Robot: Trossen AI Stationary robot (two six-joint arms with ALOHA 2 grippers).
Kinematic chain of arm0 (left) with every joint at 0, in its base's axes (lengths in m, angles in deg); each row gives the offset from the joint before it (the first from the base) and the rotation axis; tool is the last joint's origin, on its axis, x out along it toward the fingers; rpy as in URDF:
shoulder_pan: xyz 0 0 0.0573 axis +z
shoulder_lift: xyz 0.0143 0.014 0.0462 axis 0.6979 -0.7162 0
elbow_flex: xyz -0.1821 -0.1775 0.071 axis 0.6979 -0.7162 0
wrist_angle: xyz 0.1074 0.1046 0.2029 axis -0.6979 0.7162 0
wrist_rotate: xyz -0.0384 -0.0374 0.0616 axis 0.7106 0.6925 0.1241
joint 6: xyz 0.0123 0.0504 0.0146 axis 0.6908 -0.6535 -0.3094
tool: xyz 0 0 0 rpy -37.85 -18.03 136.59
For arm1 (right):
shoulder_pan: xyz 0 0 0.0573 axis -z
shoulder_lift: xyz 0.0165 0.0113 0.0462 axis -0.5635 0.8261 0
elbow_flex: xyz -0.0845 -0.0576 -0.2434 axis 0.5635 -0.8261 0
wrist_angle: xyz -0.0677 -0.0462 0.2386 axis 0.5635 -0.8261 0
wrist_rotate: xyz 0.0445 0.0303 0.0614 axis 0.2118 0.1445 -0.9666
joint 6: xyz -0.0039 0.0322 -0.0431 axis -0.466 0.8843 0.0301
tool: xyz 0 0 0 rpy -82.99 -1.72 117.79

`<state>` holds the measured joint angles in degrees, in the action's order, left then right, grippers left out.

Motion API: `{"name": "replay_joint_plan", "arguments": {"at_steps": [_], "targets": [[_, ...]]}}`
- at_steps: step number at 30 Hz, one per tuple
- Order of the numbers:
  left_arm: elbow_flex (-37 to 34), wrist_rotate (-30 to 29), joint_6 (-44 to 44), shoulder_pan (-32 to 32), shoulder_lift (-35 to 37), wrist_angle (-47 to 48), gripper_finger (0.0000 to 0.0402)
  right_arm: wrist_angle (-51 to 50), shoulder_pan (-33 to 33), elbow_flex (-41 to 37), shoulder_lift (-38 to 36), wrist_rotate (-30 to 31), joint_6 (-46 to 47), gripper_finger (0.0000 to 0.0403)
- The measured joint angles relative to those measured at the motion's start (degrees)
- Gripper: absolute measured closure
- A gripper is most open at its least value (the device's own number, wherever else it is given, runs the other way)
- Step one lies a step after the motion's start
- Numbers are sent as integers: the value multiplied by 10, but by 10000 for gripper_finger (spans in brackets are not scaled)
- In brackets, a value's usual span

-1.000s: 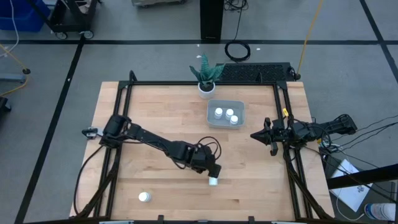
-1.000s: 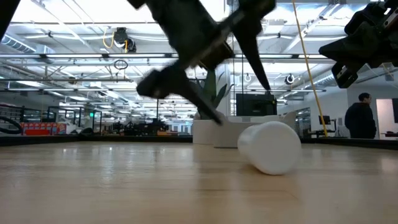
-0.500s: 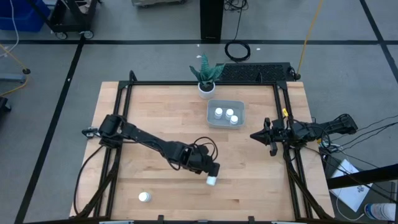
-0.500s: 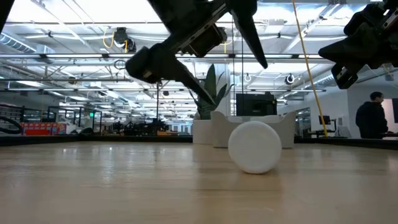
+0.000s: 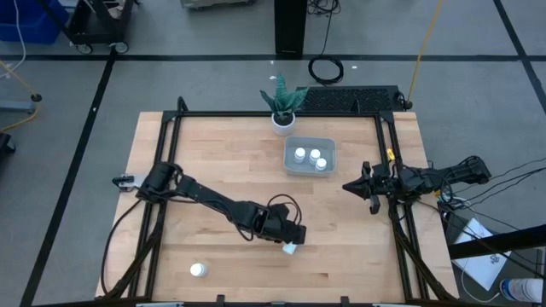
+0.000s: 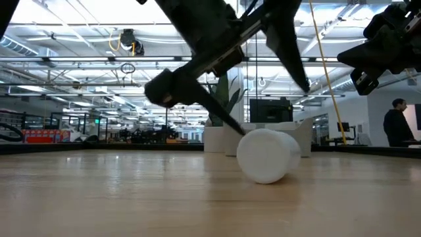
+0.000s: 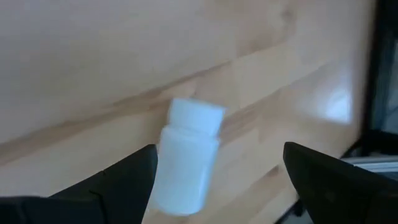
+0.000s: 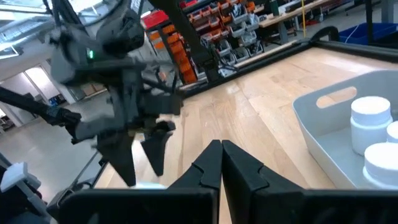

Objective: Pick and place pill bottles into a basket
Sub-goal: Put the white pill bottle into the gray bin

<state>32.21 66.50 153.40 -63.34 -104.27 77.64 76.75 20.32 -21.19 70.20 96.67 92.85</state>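
Note:
A white pill bottle [image 7: 185, 158] lies on its side on the wooden table, near the front middle [image 5: 291, 249]. My left gripper [image 5: 288, 239] is open and low over it, with one finger on each side of the bottle [image 6: 263, 155]. A second bottle [image 5: 198, 269] stands near the front left. Three bottles [image 5: 310, 157] stand in the pale grey-blue basket [image 5: 292, 164] at the far middle. My right gripper [image 5: 351, 185] is shut and empty at the table's right side, its tips [image 8: 221, 149] together. My left gripper has one finger [image 7: 134, 171] right beside the lying bottle's body [image 7: 166, 168]. I cannot tell whether it touches. The other finger [image 7: 317, 171] stands well clear of the bottle. The fingers slant down from above.
A white plant pot with green leaves [image 5: 282, 119] stands just beyond the basket. Black frame rails [image 5: 388, 170] run along the table's left and right sides. Bare wood lies between the lying bottle and the basket.
My left gripper has hardly moved and is still over the lying bottle. The bottle has turned about on the table, staying on its side in nearly the same spot.

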Motion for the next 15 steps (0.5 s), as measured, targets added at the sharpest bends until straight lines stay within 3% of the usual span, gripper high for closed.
{"name": "replay_joint_plan", "arguments": {"at_steps": [6,15], "targets": [[52,20,-30,-16,-40,85,46,-2,0,0,10,0,0,399],[107,52,-71,-25,-91,140,46,-1,0,0,17,0,0,399]]}}
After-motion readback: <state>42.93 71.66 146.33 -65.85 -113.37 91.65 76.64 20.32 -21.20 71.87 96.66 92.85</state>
